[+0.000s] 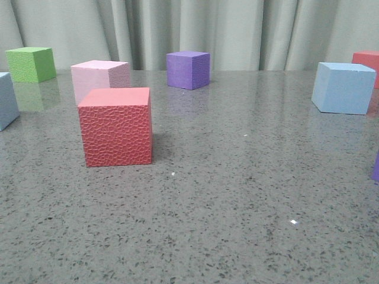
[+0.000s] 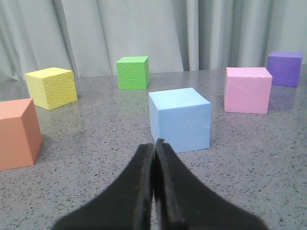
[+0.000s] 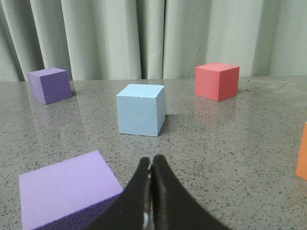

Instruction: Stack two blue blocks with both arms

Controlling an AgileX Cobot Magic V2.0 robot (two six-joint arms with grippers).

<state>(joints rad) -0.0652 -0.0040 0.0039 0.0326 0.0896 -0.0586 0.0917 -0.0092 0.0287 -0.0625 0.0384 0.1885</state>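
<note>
One pale blue block (image 1: 343,87) stands at the right of the table in the front view; it also shows in the right wrist view (image 3: 141,109), some way ahead of my right gripper (image 3: 151,163), which is shut and empty. The other blue block (image 1: 6,100) is cut off by the left edge of the front view; in the left wrist view it (image 2: 180,119) stands just ahead of my left gripper (image 2: 154,146), which is shut and empty. Neither gripper shows in the front view.
A textured red cube (image 1: 116,126) stands front left, with a pink cube (image 1: 99,78), a green cube (image 1: 31,64) and a purple cube (image 1: 188,69) behind. A light purple cube (image 3: 67,188) lies beside my right gripper. Yellow (image 2: 51,87) and orange (image 2: 17,133) cubes stand near the left gripper.
</note>
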